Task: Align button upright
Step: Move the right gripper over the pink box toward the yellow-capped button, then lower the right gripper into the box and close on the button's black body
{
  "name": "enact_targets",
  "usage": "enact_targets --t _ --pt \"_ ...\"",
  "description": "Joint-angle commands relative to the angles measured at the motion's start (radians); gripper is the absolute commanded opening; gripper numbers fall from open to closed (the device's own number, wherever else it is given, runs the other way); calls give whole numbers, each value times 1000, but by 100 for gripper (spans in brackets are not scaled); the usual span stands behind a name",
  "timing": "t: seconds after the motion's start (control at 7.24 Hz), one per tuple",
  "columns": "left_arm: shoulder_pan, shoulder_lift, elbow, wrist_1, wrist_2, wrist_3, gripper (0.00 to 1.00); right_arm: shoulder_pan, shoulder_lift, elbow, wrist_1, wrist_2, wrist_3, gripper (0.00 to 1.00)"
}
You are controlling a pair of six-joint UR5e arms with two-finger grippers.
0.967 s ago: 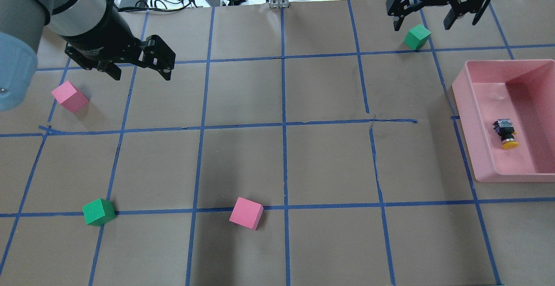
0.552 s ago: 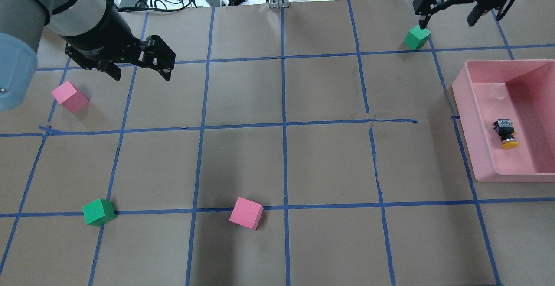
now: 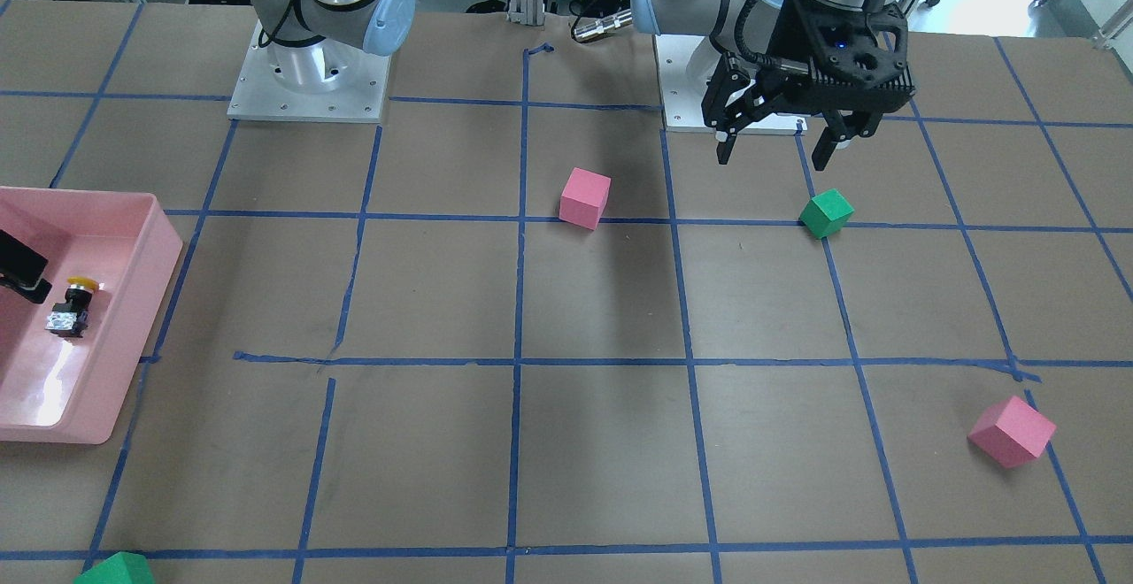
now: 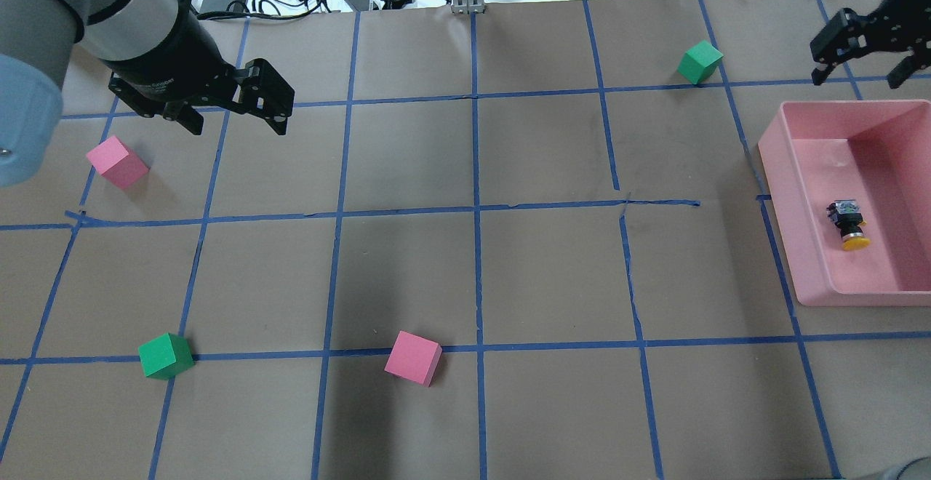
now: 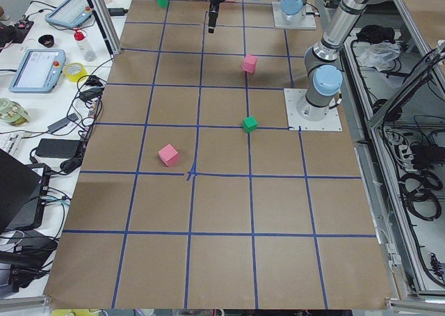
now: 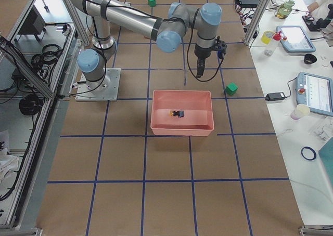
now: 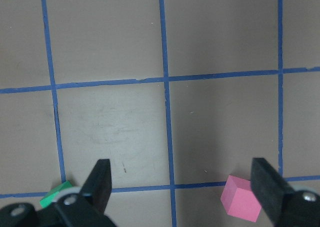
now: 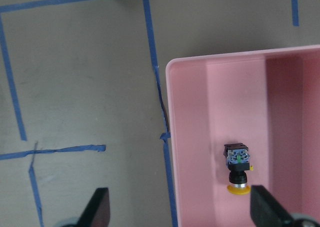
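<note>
The right claw (image 4: 854,81) hangs with its fingers wide apart and nothing between them. It sits high, over the corner of the pink tray (image 4: 782,196). The button (image 8: 237,169) lies below and ahead of it on the tray floor, tipped on its side. Its yellow cap points back toward the robot, and it is nearer the claw's right finger than its left. The left claw (image 3: 772,159), also spread and empty, hovers well apart from all this, with a green cube (image 3: 826,213) just beneath and ahead of it.

The likely trouble is the descent. From over the corner, a finger could catch the tray's rim and shove or tip the tray. The button is small and its cap is round, so an off-centre pinch may send it rolling or skidding across the smooth floor. If gripped along its length, it would come up sideways. Set down crooked, it may topple again.

No brand or label can be read. Pale print on the left claw's body is too small to make out.
</note>
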Motion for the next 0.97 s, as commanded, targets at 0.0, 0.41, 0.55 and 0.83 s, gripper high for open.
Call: enact_targets --t 0.0,0.41,0.55,0.83 --pt "0 0 0 0 0 0 100 -104 49 167 -230 46 -92 100" --pt "0 0 0 0 0 0 100 -183 83 255 -355 33 -241 100" --pt "0 0 0 0 0 0 100 -215 91 302 -415 36 -259 100" --pt "0 0 0 0 0 2 100 -220 100 346 -489 36 -258 100"
